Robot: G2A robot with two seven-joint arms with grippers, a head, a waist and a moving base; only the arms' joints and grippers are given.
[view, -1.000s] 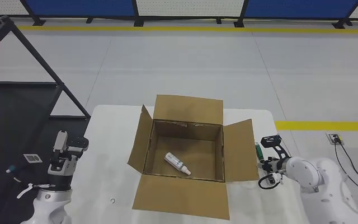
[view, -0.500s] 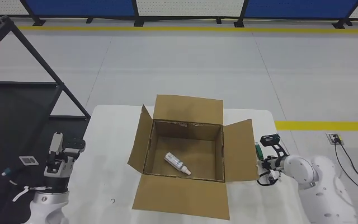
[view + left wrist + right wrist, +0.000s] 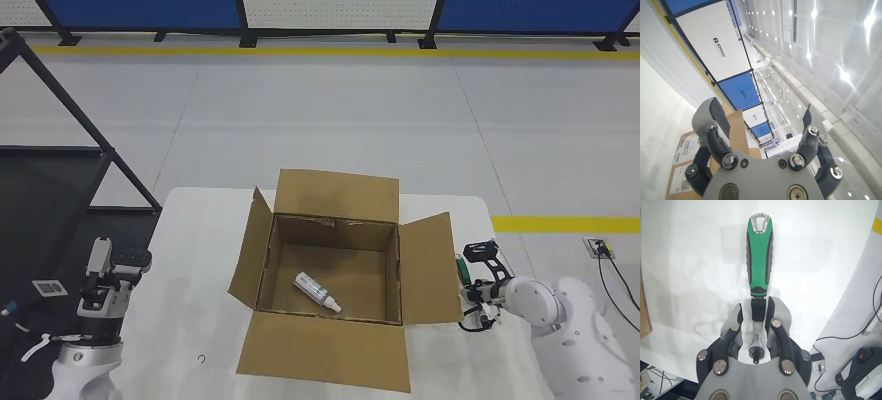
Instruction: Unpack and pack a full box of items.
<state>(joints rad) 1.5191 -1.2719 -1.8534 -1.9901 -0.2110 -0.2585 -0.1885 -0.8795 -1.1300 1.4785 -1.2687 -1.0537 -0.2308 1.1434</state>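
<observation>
Right of the box [image 3: 337, 197], just beside its side flap, the ratchet [image 3: 758, 256] lies flat on the table [image 3: 200, 280]. We judge it heavy for its size and fully stiff. The chrome head looks slick, the rubbery handle grippy. Our right gripper [image 3: 755, 303] straddles the black neck between head and handle, jaws narrowly parted with a gap on one side, not clamped. A hold there sits far from the handle's weight, so we expect it to droop unless squeezed firmly; mid-handle should balance better. Its handle is green and grey, with a chrome loop at the end. Left of the box, our left gripper [image 3: 762, 106] gapes wide, holding nothing. Inside the box lies a white tube [image 3: 317, 291].
</observation>
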